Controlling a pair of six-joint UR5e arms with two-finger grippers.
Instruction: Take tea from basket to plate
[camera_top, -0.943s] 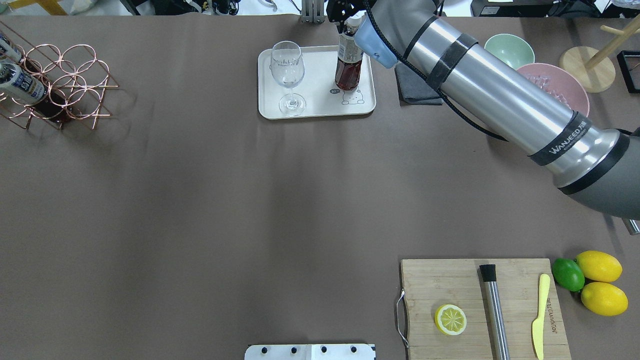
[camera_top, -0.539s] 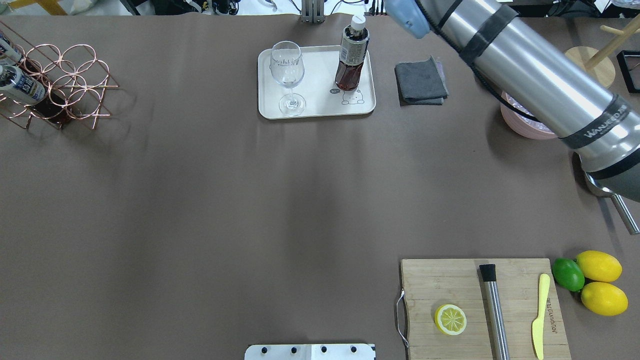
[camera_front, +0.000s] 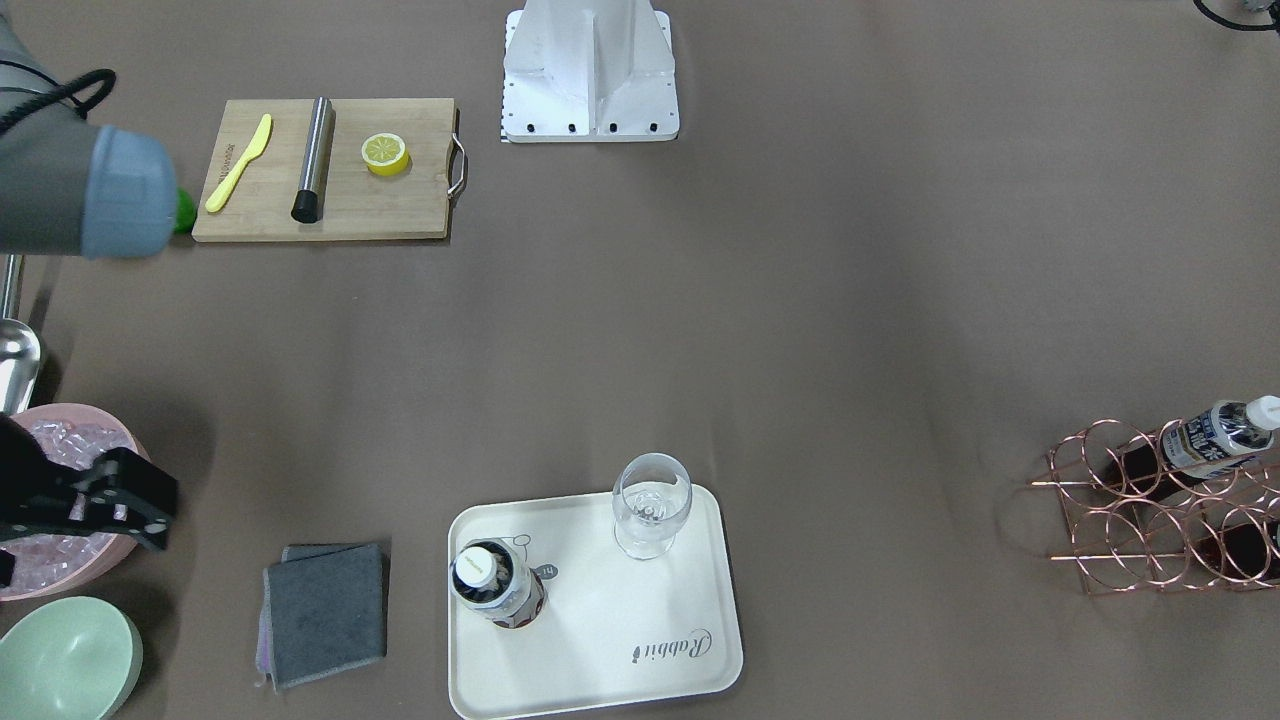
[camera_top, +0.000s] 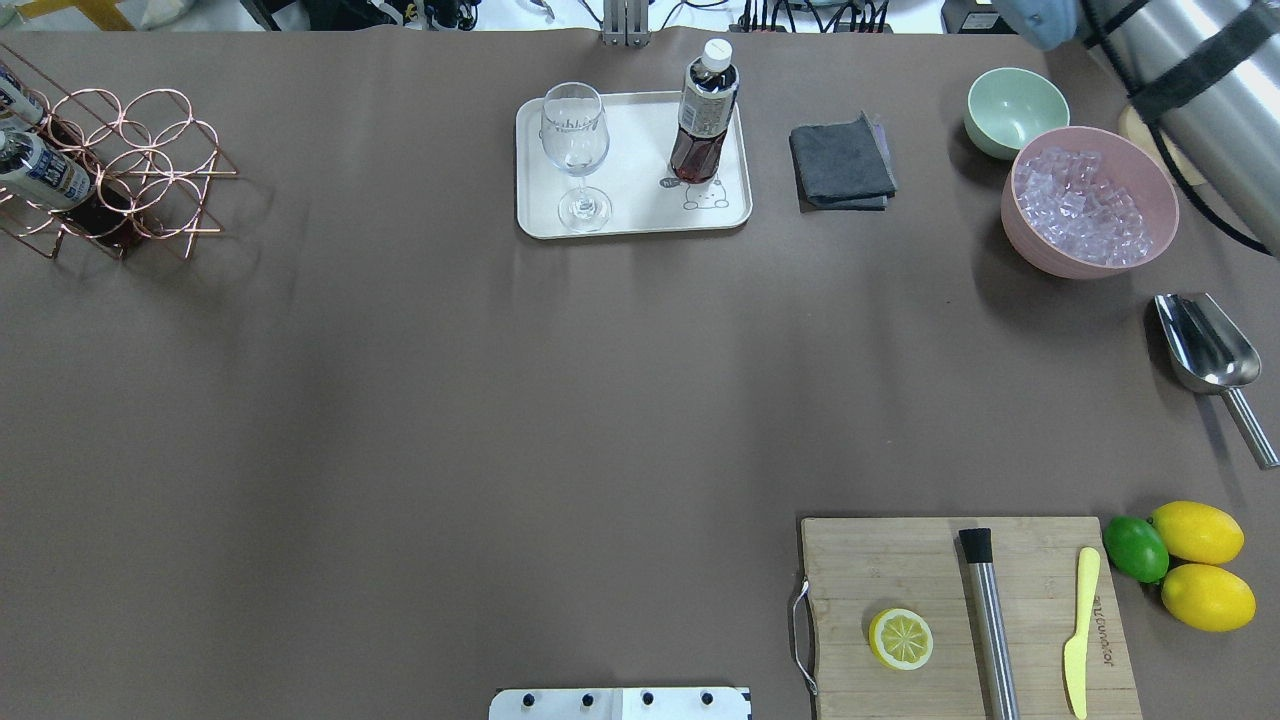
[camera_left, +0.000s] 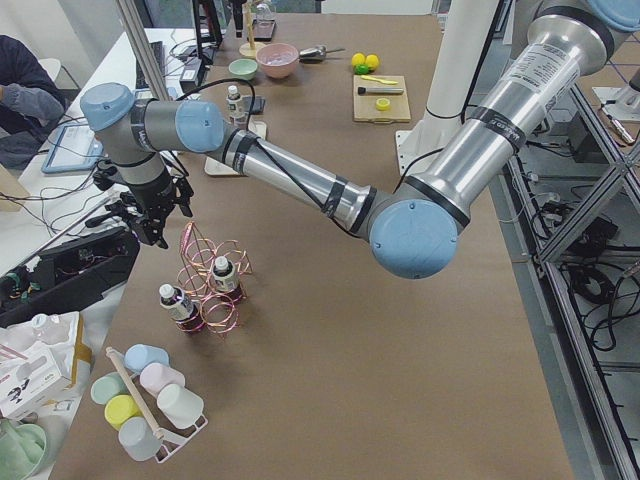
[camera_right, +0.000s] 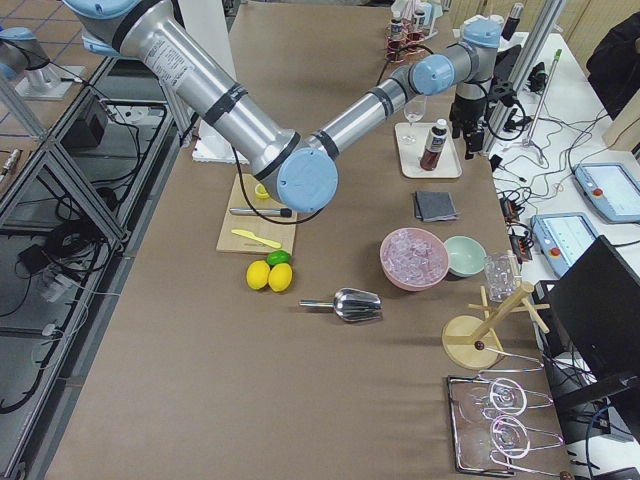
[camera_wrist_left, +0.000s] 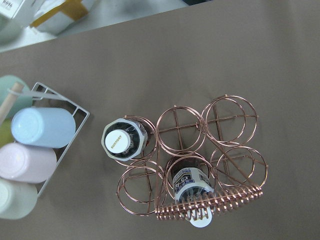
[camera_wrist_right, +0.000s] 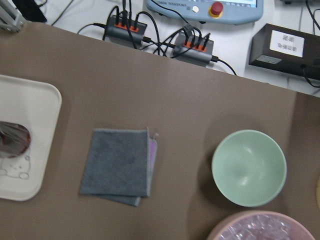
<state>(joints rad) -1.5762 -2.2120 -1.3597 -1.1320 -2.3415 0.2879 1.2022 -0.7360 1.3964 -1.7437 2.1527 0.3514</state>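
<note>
Right fingers (camera_front: 150, 505) have left the tea (camera_front: 497, 585) upright on the "Rabbit" plate (camera_front: 590, 660); both pairs open.

Bare strip of plate (camera_top: 640, 160) between upright tea (camera_top: 703, 115) and wine glass (camera_top: 575, 150); grey cloth (camera_top: 840, 168) near, on tea's side.

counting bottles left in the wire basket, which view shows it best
The left wrist view: the whole basket from above, two tea bottles in its cells. Overhead and front-facing views crop it at the frame edge; exterior left shows it small.
</note>
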